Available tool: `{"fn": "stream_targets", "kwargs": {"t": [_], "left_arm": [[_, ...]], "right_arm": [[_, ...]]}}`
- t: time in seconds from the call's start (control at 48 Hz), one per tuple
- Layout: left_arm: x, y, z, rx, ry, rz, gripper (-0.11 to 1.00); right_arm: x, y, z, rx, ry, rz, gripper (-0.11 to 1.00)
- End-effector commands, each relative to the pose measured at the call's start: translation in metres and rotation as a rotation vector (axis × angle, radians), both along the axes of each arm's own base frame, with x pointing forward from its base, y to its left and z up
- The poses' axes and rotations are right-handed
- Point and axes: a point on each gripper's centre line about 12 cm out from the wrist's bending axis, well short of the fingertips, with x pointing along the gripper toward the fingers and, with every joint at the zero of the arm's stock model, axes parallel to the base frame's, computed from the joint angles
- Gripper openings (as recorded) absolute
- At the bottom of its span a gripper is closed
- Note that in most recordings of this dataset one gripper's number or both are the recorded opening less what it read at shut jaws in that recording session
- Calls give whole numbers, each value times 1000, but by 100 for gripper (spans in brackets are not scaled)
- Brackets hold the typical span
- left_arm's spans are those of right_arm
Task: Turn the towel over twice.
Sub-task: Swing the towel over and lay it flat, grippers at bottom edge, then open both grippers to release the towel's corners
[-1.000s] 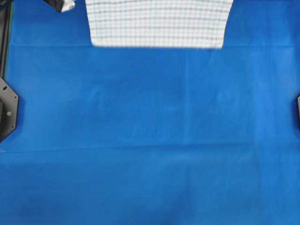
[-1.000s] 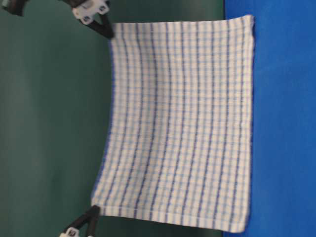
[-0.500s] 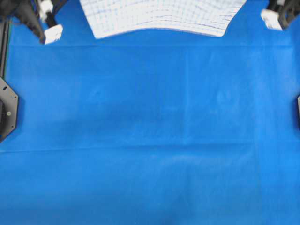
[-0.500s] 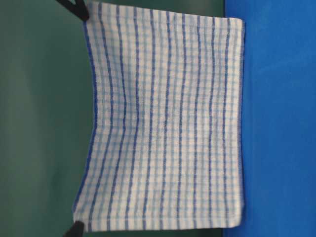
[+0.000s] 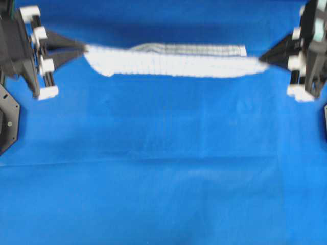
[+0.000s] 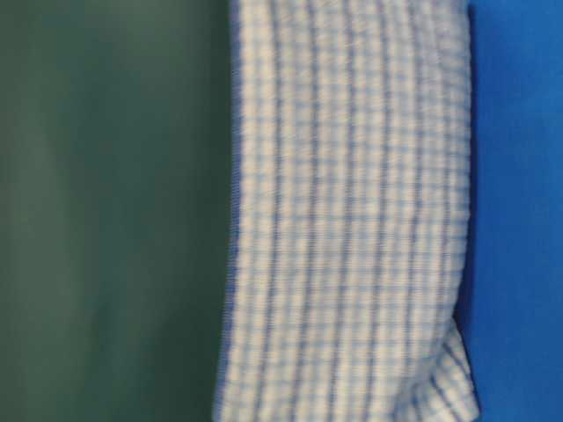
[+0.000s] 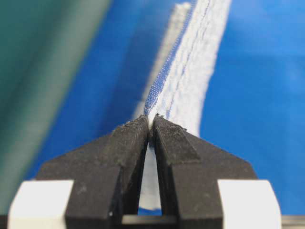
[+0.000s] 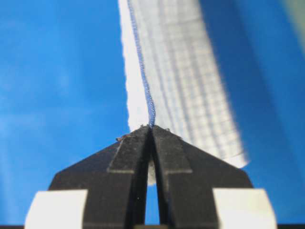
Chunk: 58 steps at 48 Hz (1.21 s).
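Hanging taut between both arms, the towel (image 5: 173,65) spanned nine to three o'clock over the blue desk (image 5: 163,168); left tool (image 5: 82,48) and right tool (image 5: 263,58) each pinched an upper corner.

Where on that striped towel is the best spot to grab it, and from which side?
At the two corners of its hemmed upper edge, each gripper coming in from outside along that edge. The towel hangs stretched flat between the left gripper and right gripper, each pinching the thin hem; corner holds likely keep it spread for flipping.
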Motion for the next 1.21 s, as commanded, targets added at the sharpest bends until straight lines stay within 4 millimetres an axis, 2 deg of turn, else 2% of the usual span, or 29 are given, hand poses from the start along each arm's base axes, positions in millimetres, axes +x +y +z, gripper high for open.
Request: {"fn": "stream_targets", "kwargs": {"t": [0.0, 0.146, 0.354, 0.604, 0.834, 1.188], "left_arm": [[7, -17, -2, -16, 12, -74, 4], [15, -42, -17, -158, 54, -144, 4], [25, -74, -51, -238, 210, -236, 4], [36, -96, -86, -369, 351, -232, 4], [44, -113, -97, -402, 406, -257, 4], [50, -119, -97, -401, 412, -272, 4]], "right_arm": [[3, 18, -4, 29, -4, 49, 3], [4, 48, -22, 105, 16, 110, 3], [10, 80, -49, 185, 49, 160, 3], [20, 109, -83, 266, 107, 175, 3], [26, 125, -102, 302, 156, 171, 3], [28, 126, -106, 289, 168, 180, 3]]}}
